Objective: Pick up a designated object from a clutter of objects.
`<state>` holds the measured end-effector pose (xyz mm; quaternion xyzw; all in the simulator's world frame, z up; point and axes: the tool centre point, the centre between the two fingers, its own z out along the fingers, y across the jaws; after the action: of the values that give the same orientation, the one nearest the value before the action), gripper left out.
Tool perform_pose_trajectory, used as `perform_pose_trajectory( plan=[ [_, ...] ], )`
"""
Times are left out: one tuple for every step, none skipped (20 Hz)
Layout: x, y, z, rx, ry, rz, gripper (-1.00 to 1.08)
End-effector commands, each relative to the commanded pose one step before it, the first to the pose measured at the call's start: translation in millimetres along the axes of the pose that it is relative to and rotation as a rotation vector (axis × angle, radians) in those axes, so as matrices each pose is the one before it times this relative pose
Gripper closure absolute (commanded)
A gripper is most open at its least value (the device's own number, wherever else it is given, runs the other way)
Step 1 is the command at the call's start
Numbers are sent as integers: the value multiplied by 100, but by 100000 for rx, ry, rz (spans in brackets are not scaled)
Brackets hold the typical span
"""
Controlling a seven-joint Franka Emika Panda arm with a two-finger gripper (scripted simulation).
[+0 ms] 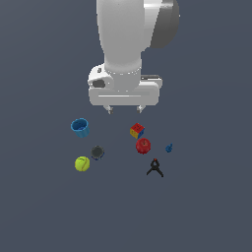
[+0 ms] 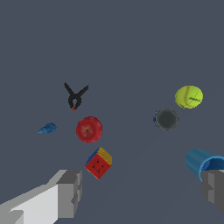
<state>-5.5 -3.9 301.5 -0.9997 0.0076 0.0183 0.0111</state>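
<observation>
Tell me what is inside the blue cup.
The blue cup shows an open mouth with only its own blue inner wall in both views; nothing visible inside. Its bottom is hidden by the rim in the exterior view, and a gripper finger covers part of it in the wrist view.

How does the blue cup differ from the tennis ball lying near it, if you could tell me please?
The blue cup is bright blue; the tennis ball is yellow-green. The cup is a hollow, tapered form with an open mouth and rim, while the ball is a closed sphere with a seam line. In the exterior view the cup looks slightly bigger than the ball. Both rest on the same dark surface, apart from each other and untouched by the gripper.
</observation>
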Motion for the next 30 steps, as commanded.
perform_pose_trajectory(
  plan=[
    [0,1,0,0,0,0,-20],
    [23,22,-17,-7,63,-29,-20],
    [40,45,-92,-25,259,-115,-20],
    [76,82,-133,-40,387,-173,-20],
    [102,108,-179,-61,509,-232,-20],
    [86,87,-155,-62,424,-201,-20],
    [54,51,-101,-50,258,-130,-20],
    [21,17,-43,-29,90,-54,-20],
    [-11,-12,24,8,-62,28,-20],
    [-13,4,36,52,-17,42,-20],
    [8,54,53,114,49,61,-20],
    [16,85,83,175,97,87,-20],
    [16,125,120,262,129,140,-20],
    [19,154,160,325,150,184,-20],
    [20,191,193,397,185,232,-20],
    [23,227,224,455,226,275,-20],
    [25,262,254,510,267,320,-20],
    [24,303,286,570,309,377,-20],
    [23,343,315,620,353,432,-20],
    [21,386,345,666,402,493,-20],
    [16,434,374,712,456,562,-20],
    [10,483,402,748,513,635,-20],
    [3,534,428,775,572,712,-20],
    [-8,588,453,795,635,796,-20],
    [-20,645,475,805,701,885,-20],
    [-35,704,496,802,769,979,-20],
    [-53,765,514,788,840,1078,-20],
    [-74,830,530,760,913,1184,-20],
    [-99,898,543,717,987,1294,-20],
    [-123,947,543,645,1037,1378,-20]
  ],
)
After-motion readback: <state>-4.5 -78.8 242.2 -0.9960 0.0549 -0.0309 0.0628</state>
